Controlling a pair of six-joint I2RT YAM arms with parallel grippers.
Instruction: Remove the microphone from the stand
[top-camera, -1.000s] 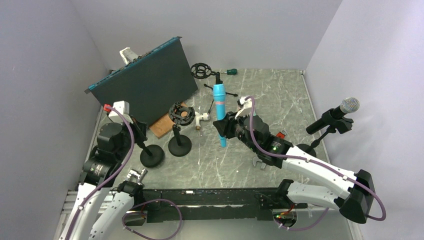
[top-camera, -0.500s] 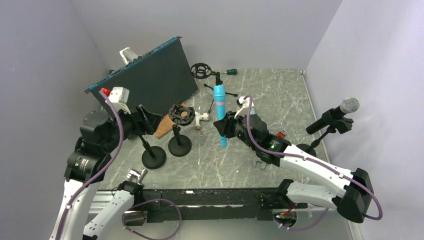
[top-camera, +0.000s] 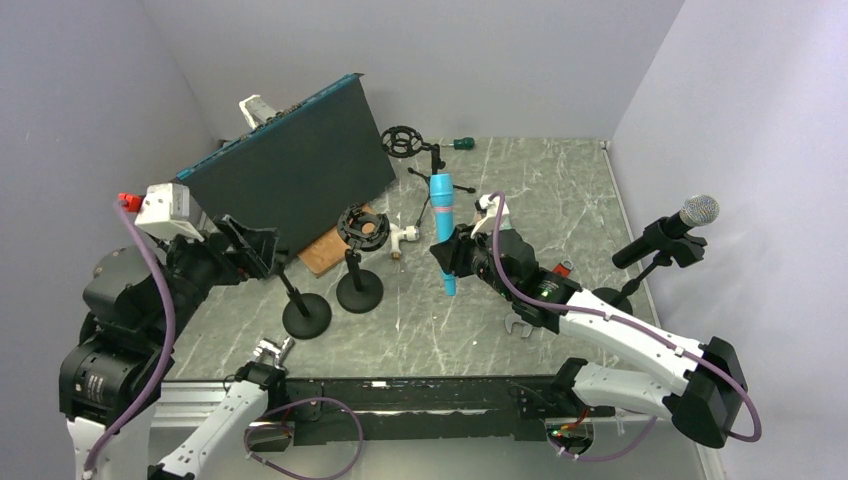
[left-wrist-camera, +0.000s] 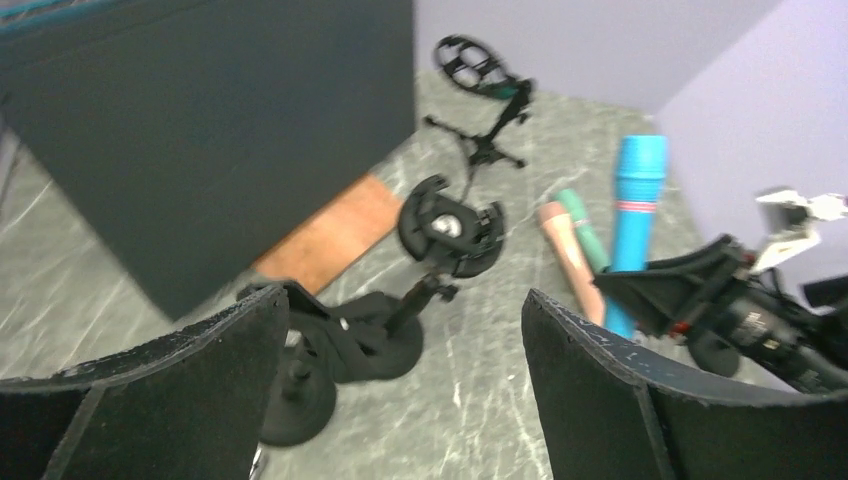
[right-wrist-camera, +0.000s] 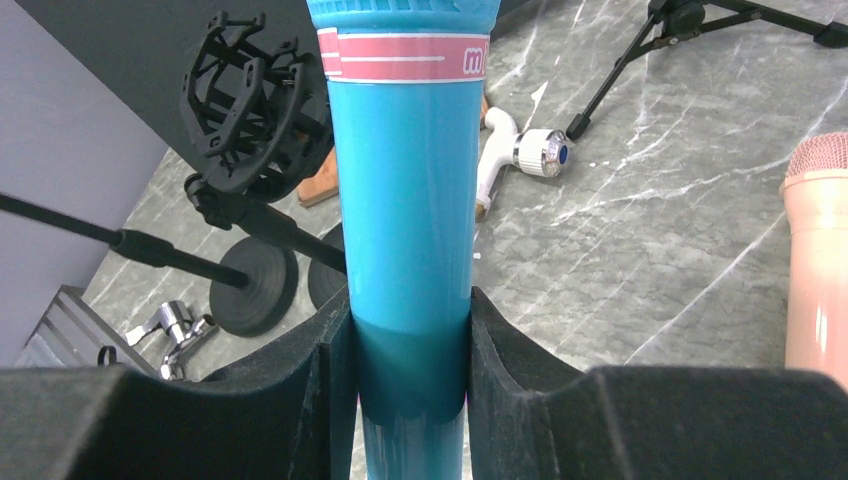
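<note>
The blue microphone (top-camera: 442, 232) with a pink band hangs upright above the table, apart from any stand, with my right gripper (top-camera: 451, 256) shut on its lower body. In the right wrist view both pads squeeze the blue microphone (right-wrist-camera: 408, 190) at my right gripper (right-wrist-camera: 410, 335). The stand (top-camera: 303, 311), a thin rod on a black round base, is left of it and bare. My left gripper (top-camera: 250, 250) is open and raised to the left of that stand. In the left wrist view the stand (left-wrist-camera: 297, 392) shows below the open left gripper (left-wrist-camera: 405, 312), nothing between the fingers.
A second round-base stand (top-camera: 359, 289) carries an empty shock mount (top-camera: 362, 226). A dark panel (top-camera: 290, 170) leans at the back left, a tripod stand (top-camera: 436, 172) behind. A silver microphone (top-camera: 699, 210) sits on a stand at the right. A pink microphone (right-wrist-camera: 816, 270) lies by my right gripper.
My left gripper has let go of the stand's rod, opened wide and pulled back up and to the left. The right gripper still holds the blue microphone in nearly the same place.
</note>
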